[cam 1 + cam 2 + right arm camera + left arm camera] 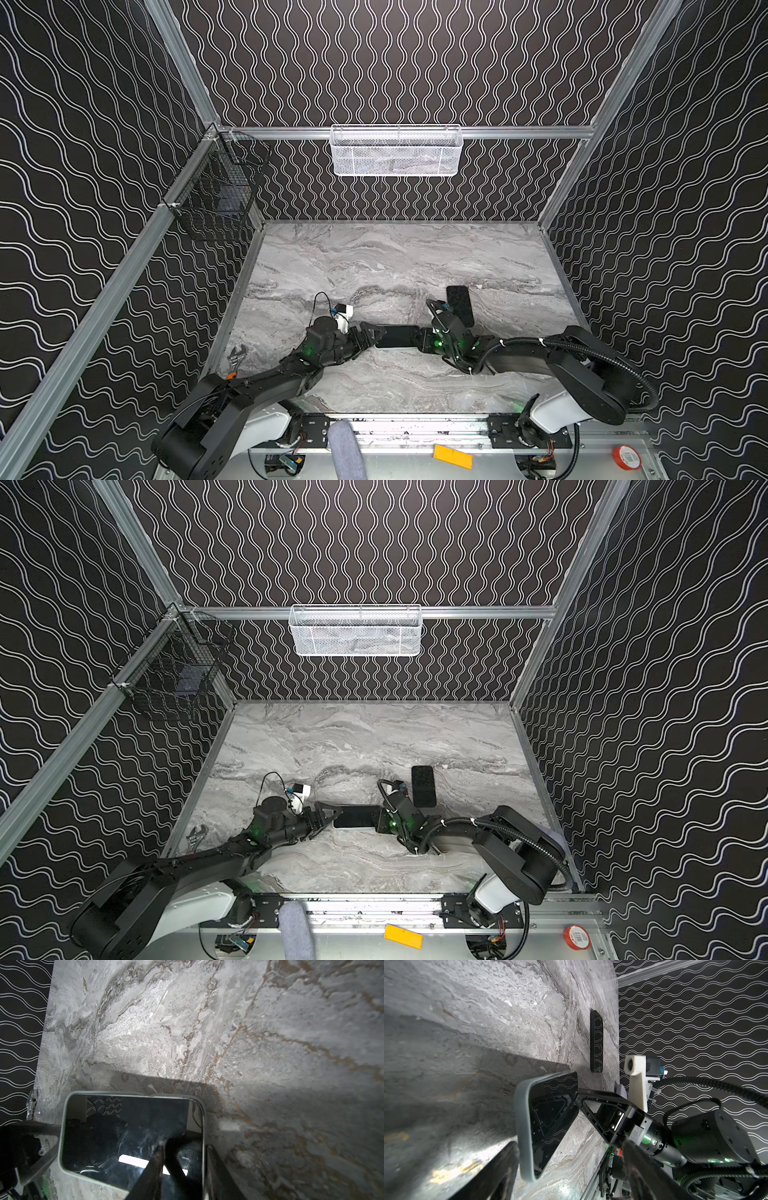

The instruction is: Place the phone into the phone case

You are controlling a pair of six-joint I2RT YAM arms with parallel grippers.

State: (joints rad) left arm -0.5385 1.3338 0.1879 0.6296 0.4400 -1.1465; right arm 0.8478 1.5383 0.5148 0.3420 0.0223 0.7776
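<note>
Marbled grey surface (pixel 374 257) lies inside black walls printed with white wavy lines; a white mesh basket (pixel 395 150) hangs on the wall at 12 o'clock, a black wire basket (pixel 216 187) in the corner at 10 o'clock; a wrench (pixel 237 356) lies at the surface's 8 o'clock edge. In both top views the phone (pixel 397 336) is held lengthwise between the two arms, just toward 6 o'clock from the surface's middle; a pale grey rim (pixel 61 1136) rings its glossy black face. The right pincer (pixel 417 338) pinches the phone's 3 o'clock end, one finger on the face, one behind it; the left pincer (pixel 377 337) stands spread at the 9 o'clock end, that end between its fingers; whether they touch it I cannot tell. A black slab (pixel 460 305) lies flat at 2 o'clock from the phone, near but apart; case or second phone, I cannot tell.
</note>
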